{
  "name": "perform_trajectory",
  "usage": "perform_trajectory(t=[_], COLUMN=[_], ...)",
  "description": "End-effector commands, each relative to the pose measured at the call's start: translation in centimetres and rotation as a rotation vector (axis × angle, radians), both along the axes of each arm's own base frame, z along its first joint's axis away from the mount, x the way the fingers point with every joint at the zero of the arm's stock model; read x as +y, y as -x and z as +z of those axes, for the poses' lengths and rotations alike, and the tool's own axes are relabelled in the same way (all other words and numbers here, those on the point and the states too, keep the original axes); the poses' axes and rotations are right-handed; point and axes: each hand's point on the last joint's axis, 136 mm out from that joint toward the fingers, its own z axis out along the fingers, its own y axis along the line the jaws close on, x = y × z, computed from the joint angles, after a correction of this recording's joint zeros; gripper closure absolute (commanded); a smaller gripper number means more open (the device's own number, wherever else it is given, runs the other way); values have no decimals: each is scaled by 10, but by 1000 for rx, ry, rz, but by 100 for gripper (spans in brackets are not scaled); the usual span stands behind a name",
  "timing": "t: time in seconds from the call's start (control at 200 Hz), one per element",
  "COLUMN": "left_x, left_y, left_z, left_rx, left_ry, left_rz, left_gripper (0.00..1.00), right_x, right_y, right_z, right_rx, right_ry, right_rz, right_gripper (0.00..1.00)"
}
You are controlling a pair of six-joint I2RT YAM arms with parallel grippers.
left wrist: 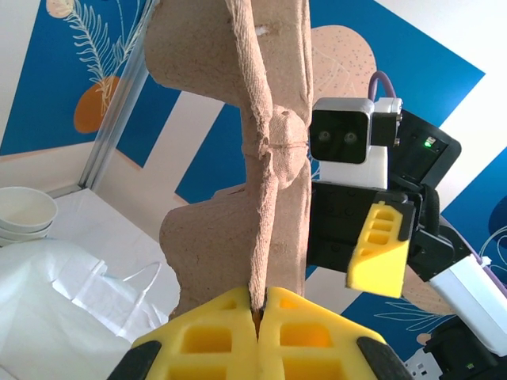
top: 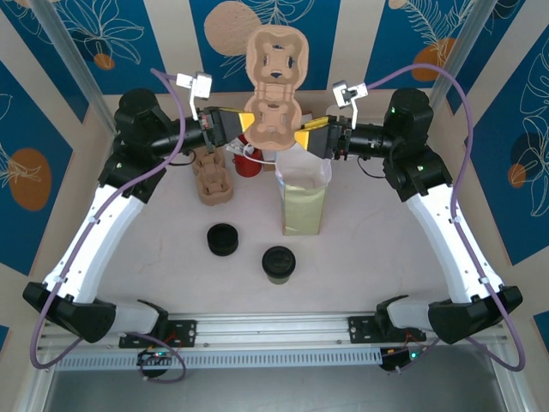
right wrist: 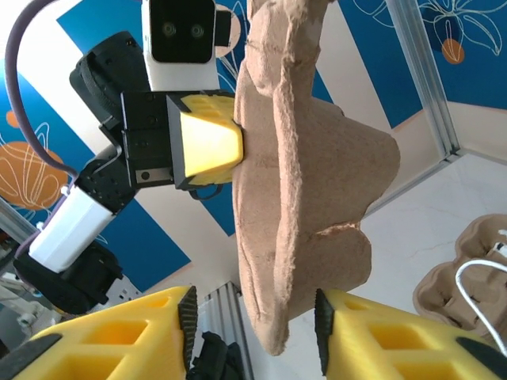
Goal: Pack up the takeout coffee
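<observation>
Seemingly for bagging, the left gripper pinches the cup tray upright above the table's far edge, right gripper spread astride it.

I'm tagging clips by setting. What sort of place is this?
Probably a lab robot cell staged as a takeout counter: blue leaf-patterned wall panels, a brown moulded-pulp cup carrier, a black-lidded olive-green paper cup.

No text, brand, number or sign can be read. The cardboard cup carrier, the takeout coffee and the blue wall panels with leaf drawings bear no legible lettering.
</observation>
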Motion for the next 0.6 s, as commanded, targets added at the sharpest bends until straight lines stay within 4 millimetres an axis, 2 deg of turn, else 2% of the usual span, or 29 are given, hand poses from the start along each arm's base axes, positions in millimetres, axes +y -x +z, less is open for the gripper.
perform_trajectory(t=[0.0,0.175,0.335,0.4,0.465,0.54,0.595], left_x=[-6,-11,-14,-15,-17,-16,-15], left_y=[12,12,11,10,9,3,2], left_z=[19,16,12,9,5,-4,-6], left_rx=[-62,-56,-51,-48,-52,-62,-79], left_ry=[21,9,-5,-16,-42,-106,-144], left_rz=[-47,-55,-60,-62,-63,-30,-19], left_gripper=[100,100,100,100,86,58,47], right_x=[0,0,-2,-4,-8,-14,-19], right_y=[11,12,11,8,4,-4,-9], right_z=[5,8,9,8,5,1,-3], right_rx=[-42,-49,-41,-28,-9,25,52], right_ry=[-5,-7,-3,3,13,29,46], right_rz=[36,38,17,-13,-45,-103,-144], right_gripper=[61,77,100,100,100,100,100])
